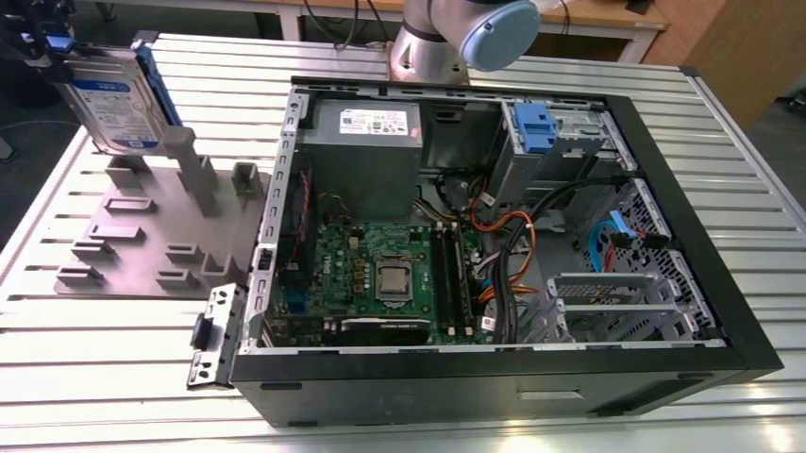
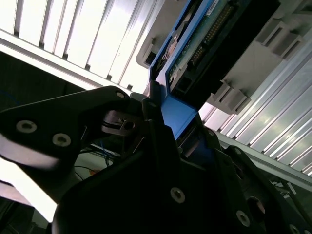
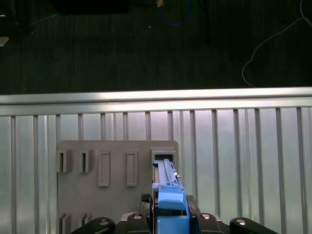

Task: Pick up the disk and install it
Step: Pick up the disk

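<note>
The gripper (image 1: 34, 47) is clamped onto the disk (image 1: 116, 109) at the exterior view's far left, holding it upright with its blue-and-white label facing the camera. The disk hangs over the grey fixture plate (image 1: 139, 236), just above the plate's upright posts (image 1: 183, 156); whether its lower edge touches them cannot be told. In the first wrist view the gripper (image 3: 170, 219) pinches the drive's blue frame, with the disk (image 3: 169, 202) reaching out over a slot at the edge of the fixture plate (image 3: 112, 200). The second wrist view shows the black fingers (image 2: 161, 146) pressed against the blue frame, and the disk (image 2: 204, 29) shows its circuit-board side.

To the exterior view's right, well apart from the disk, the open computer case (image 1: 478, 377) lies on its side on the slatted aluminium table (image 1: 756, 170). Inside it are the motherboard (image 1: 377, 274), the grey power supply (image 1: 365, 127) and a blue plastic clip (image 1: 534, 127) in the drive cage. The base of the robot arm (image 1: 460, 33) rises behind the case
</note>
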Available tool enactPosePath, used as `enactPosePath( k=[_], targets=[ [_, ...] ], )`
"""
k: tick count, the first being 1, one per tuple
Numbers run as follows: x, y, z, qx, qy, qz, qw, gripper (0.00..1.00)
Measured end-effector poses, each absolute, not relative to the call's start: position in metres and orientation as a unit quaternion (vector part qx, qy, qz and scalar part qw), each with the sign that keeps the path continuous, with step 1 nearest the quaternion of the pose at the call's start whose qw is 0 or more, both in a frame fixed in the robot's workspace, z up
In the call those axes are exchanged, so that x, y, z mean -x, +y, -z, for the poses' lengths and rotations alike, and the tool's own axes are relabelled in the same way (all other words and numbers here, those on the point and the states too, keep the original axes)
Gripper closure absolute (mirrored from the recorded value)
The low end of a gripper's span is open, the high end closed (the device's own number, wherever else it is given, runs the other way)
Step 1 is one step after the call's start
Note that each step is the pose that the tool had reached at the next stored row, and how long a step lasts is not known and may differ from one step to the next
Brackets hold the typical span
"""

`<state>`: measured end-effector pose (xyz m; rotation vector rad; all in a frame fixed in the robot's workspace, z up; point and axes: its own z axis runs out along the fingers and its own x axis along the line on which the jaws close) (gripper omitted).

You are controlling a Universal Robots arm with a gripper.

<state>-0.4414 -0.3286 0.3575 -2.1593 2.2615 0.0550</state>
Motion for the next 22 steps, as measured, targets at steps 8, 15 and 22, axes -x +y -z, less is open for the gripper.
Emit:
enactPosePath(
  k=[8,15,22],
  targets=[
    [0.441,-0.329,-0.364,0.690,0.723,-0.018,0.007,0.64],
    [0.441,-0.329,-0.371,0.690,0.723,-0.018,0.007,0.64],
    [0.441,-0.329,-0.377,0.690,0.723,-0.018,0.007,0.64]
  ],
)
